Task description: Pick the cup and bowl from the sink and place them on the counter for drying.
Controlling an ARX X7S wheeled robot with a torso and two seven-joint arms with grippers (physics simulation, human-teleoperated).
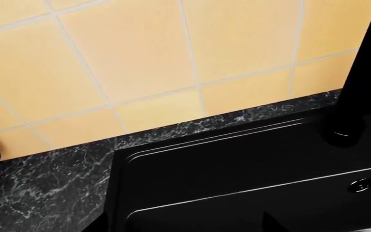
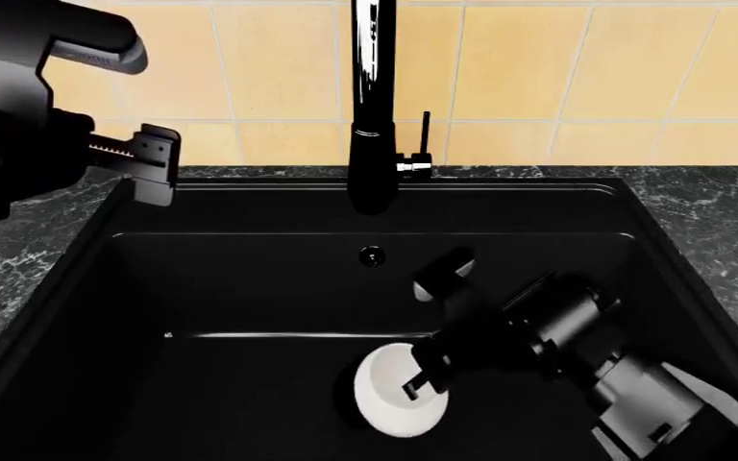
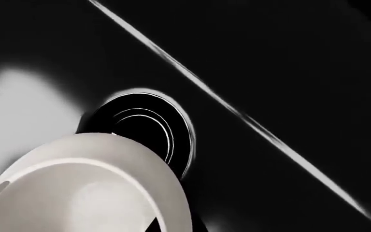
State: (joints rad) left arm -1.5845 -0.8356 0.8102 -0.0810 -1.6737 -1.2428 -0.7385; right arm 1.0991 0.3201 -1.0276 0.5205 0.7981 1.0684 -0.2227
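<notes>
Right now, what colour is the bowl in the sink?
White, glossy bowl; clearest in the head view.

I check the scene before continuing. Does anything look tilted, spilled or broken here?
Only the bowl stands out: in the sink it sits tipped, its opening facing sideways, at the right gripper. No spill or damage is visible.

Both arms are finished mostly in black. The left gripper is built from blocky, squared fingers joined by a toothed grey rail, behind which a rounded dark housing is seen. The right gripper is carried on a ribbed, cylindrical wrist, followed by paler grey angular panels near the forearm.
</notes>
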